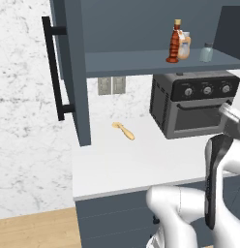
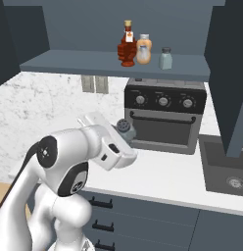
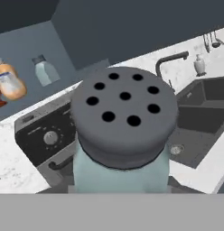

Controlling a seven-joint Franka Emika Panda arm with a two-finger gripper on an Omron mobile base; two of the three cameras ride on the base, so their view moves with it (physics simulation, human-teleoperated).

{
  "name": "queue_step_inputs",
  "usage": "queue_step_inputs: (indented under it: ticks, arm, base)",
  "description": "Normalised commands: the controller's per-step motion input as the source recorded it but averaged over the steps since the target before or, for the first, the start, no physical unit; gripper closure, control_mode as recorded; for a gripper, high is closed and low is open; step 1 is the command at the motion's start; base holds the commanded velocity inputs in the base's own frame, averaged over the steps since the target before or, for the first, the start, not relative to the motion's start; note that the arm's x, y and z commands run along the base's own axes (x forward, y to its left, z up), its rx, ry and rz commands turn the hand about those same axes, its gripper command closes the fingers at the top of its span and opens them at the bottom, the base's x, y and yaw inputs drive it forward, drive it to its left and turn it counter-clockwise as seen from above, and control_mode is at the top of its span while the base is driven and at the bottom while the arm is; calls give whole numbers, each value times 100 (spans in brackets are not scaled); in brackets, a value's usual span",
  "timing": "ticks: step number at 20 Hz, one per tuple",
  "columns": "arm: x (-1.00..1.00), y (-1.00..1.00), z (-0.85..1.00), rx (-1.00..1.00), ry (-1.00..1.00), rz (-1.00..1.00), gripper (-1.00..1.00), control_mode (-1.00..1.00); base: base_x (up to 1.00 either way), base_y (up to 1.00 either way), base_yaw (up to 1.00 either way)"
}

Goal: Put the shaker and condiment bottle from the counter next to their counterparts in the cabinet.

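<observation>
From the left base view, the cabinet point(image 1: 141, 29) stood open above the bench point(image 1: 141, 160), its door swung left with the long black bar handle point(image 1: 53, 68). On its shelf point(image 1: 156, 62) the condiment bottle point(image 1: 175, 42) already stood upright, just beside the pale orange bottle point(image 1: 184, 46), with the shelf shaker point(image 1: 206, 52) a little apart to the right. A small tan object point(image 1: 124, 131) lay on the bench, and the toaster oven point(image 1: 193, 102) sat below the shelf.

From the right base view, the gripper point(image 2: 127, 133) was held in front of the toaster oven, above the bench and well below the shelf. The shaker point(image 2: 125, 128) sat at its end, grey cap facing the camera.

In the hand view, the shaker filled the middle: a round grey cap with dark holes over a translucent blue-grey body point(image 3: 120, 173). The fingers themselves were hidden behind it, so the gripper read as clamped on the shaker. A sink point(image 3: 199, 113) and tap lay beyond.

The risk I judged lay in the lift. The shaker had to clear the shelf's front edge; coming up too close could catch it there and twist it in the grip. Setting it down, a wide approach could knock the shelf shaker or the orange bottle over. The smooth body might also slip if the hold was only at its sides.
</observation>
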Motion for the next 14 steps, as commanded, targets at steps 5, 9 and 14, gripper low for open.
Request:
queue_step_inputs:
  ticks: [5, 9, 14]
  arm:
    - [0, 9, 89, -21, -9, 22, 100, -100]
    - [0, 8, 69, -14, 0, 19, 100, -100]
    - [12, 0, 44, -1, 9, 5, 100, -100]
  base:
    - [0, 0, 0]
    - [0, 0, 0]
    - [0, 0, 0]
